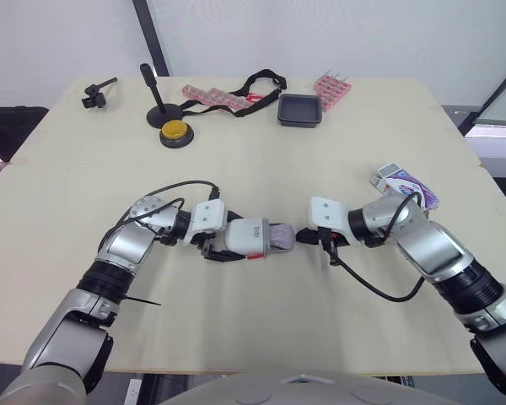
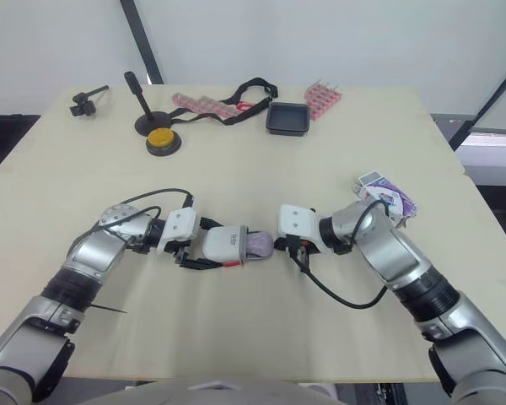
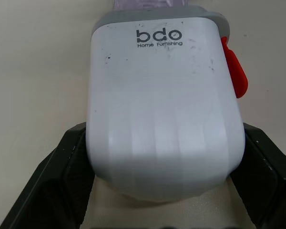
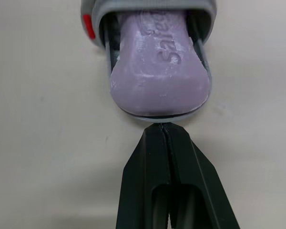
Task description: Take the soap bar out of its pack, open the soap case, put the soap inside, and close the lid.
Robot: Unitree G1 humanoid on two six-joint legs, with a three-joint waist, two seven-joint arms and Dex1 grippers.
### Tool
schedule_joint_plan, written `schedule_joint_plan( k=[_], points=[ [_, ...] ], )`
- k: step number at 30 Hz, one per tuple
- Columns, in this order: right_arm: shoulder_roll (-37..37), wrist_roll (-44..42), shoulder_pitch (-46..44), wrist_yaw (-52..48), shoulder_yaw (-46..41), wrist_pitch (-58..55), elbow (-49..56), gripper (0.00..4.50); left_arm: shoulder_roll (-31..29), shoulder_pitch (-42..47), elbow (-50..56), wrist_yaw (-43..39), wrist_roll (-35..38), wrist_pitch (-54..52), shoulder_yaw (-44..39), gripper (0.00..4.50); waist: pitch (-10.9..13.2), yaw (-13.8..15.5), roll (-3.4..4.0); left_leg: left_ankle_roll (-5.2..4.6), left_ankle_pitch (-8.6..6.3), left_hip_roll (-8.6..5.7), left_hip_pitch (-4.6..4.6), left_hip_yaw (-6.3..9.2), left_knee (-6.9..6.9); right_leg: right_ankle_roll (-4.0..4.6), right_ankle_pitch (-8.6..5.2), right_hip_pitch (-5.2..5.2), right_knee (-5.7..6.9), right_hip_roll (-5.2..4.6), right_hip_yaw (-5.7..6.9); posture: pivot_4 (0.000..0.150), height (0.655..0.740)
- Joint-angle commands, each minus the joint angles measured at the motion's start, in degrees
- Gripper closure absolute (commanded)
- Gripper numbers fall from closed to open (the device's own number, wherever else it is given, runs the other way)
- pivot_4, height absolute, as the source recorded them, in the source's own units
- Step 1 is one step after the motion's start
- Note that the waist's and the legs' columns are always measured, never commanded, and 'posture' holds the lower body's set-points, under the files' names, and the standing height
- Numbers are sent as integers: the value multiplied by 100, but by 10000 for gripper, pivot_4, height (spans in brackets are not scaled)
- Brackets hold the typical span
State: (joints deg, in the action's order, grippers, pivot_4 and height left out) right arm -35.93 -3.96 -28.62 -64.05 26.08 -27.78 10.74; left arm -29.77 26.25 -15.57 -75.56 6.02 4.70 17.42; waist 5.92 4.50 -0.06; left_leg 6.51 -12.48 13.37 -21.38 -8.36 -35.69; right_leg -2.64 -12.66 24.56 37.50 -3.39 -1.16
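Purple soap (image 1: 280, 236) sticks out of the white soap case (image 1: 251, 236) in the head view. The left pincer (image 1: 222, 245) holds the case's closed end, and the right pincer (image 1: 305, 237) sits just off the soap's bare end. The soap pack (image 1: 405, 184) lies behind the right pincer, beside that arm.

In the left wrist view both black fingers (image 3: 62, 181) clasp the case's sides, with a red tab (image 3: 234, 71) ahead.

In the right wrist view the right pincer's fingers are pressed together and hold nothing. Their tips reach the grey tray rim (image 4: 155, 116), and the soap is just ahead.

Soap bar (image 4: 158, 76) partly in soap case (image 3: 164, 105); pack (image 1: 405, 184) right.
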Motion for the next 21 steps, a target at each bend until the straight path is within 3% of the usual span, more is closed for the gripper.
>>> schedule_joint_plan(
  k=[1,14,21],
  points=[
    [55,-19,-160,-44,-23,-6,149,44588,-19,81,90,22,27,80,-52,10505,0,5,0,0,0,0,1,0,0,0,0,0,0,0,0,1500,7291],
    [288,84,-242,25,156,29,30,44588,99,82,256,158,51,-39,-17,10505,0,4,0,1,0,0,0,0,0,-1,1,0,-1,0,1,1500,7291],
    [-383,-360,176,-113,-637,-319,440,44588,187,-137,524,197,169,39,-2,10505,0,33,-1,1,0,-2,-1,1,0,-3,2,0,-5,-1,1,1500,7291]
  ],
)
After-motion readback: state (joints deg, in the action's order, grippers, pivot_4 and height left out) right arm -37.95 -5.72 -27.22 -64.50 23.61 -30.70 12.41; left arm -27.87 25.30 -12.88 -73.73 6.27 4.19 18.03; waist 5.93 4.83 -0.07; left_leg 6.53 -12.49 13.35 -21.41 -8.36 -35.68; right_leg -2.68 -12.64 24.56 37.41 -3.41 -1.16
